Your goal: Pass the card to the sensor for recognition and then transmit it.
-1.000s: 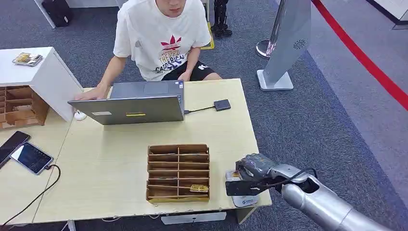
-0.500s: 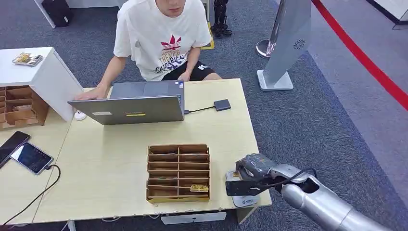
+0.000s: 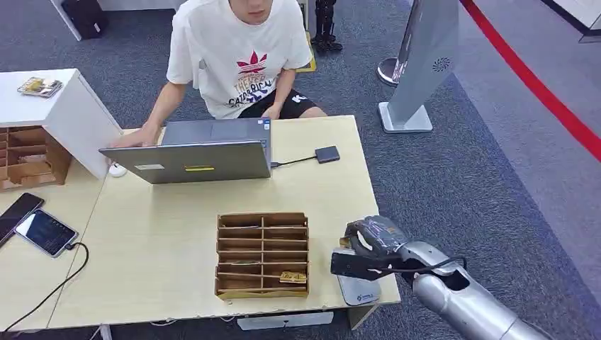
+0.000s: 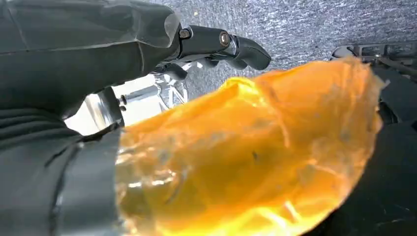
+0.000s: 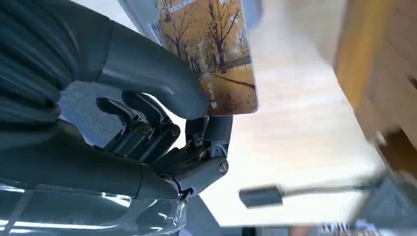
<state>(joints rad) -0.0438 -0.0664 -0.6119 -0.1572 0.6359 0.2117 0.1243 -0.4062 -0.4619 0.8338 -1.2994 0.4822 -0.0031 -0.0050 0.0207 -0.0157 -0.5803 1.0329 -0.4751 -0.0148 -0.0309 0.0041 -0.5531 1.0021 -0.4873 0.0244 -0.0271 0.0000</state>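
Under the right hand (image 3: 372,248), at the near right corner of the table (image 3: 170,248), lies a grey sensor (image 3: 358,289) with a small blue mark on it. The hand is above the sensor and holds the card (image 5: 209,54) pinched between the thick thumb and the darker fingers (image 5: 147,132). In the right wrist view the card shows a picture of yellow autumn trees, and its face is just beyond the thumb tip, over the pale table top. From the head view the card shows only as a small tan edge by the fingers, on the side toward the wooden box. This wooden box (image 3: 262,253), divided in many compartments, stands just beside the hand on its left side; one card lies in a compartment near the hand. Further from the hand, across the table, a person (image 3: 237,57) sits behind a laptop (image 3: 191,152). The left hand (image 4: 216,42) hangs over grey carpet, with an orange blurred shape before the camera; its fingers are open.
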